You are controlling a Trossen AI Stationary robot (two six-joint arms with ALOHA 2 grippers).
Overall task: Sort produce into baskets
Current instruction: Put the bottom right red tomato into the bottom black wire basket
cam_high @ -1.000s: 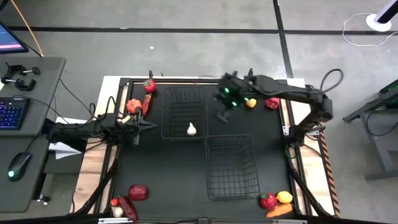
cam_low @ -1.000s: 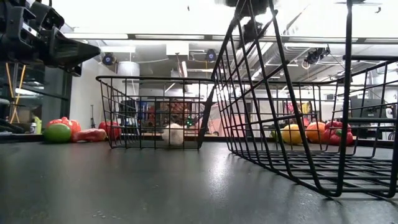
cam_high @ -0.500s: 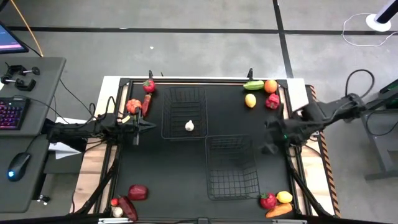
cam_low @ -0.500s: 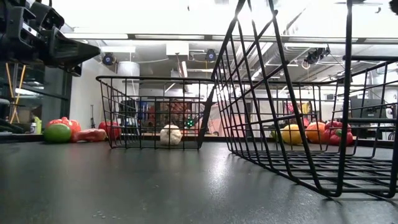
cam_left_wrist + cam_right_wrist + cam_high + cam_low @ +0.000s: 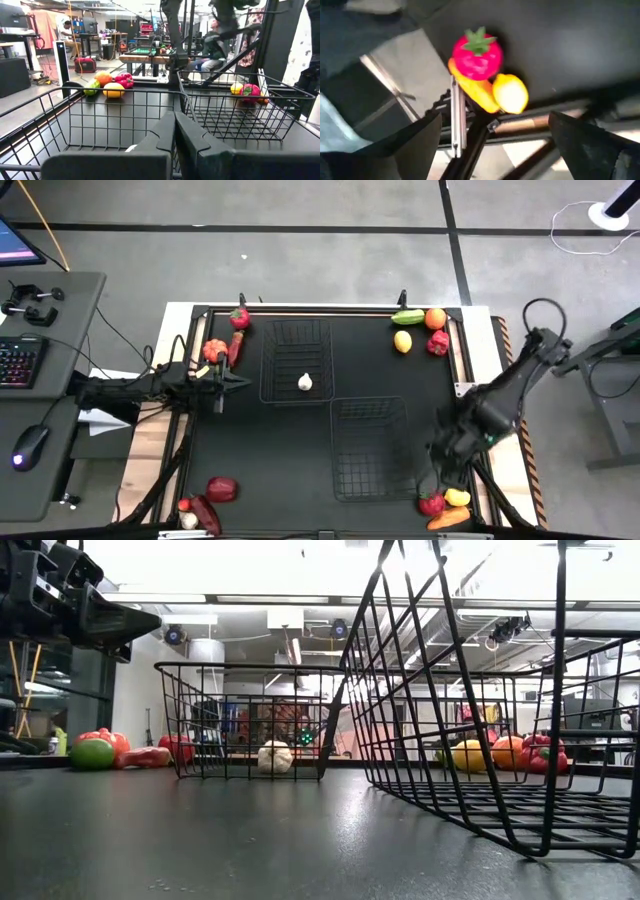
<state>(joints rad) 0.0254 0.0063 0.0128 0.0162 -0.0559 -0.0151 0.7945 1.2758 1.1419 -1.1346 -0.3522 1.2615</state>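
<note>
Right gripper (image 5: 442,472) hangs over the table's near right corner with its fingers (image 5: 417,145) spread wide and nothing between them, above a cluster of three pieces: a red strawberry (image 5: 477,55), a yellow lemon (image 5: 510,93) and an orange carrot (image 5: 472,90), all touching one another. Just beside it sits the nearer of the two black wire baskets (image 5: 372,448), which holds nothing. The farther basket (image 5: 297,361) holds one white garlic bulb (image 5: 305,382). At the far right corner lie four pieces close together: a green cucumber (image 5: 407,317), an orange fruit (image 5: 435,318), a second yellow lemon (image 5: 403,341) and a red pepper (image 5: 438,344). Left gripper (image 5: 232,381) waits at the table's left edge beside the farther basket, its fingers (image 5: 162,134) pressed together and holding nothing. Near it lie about three red pieces (image 5: 226,340), and at the near left corner about three more, red and white (image 5: 206,505); their exact count is hard to tell.
</note>
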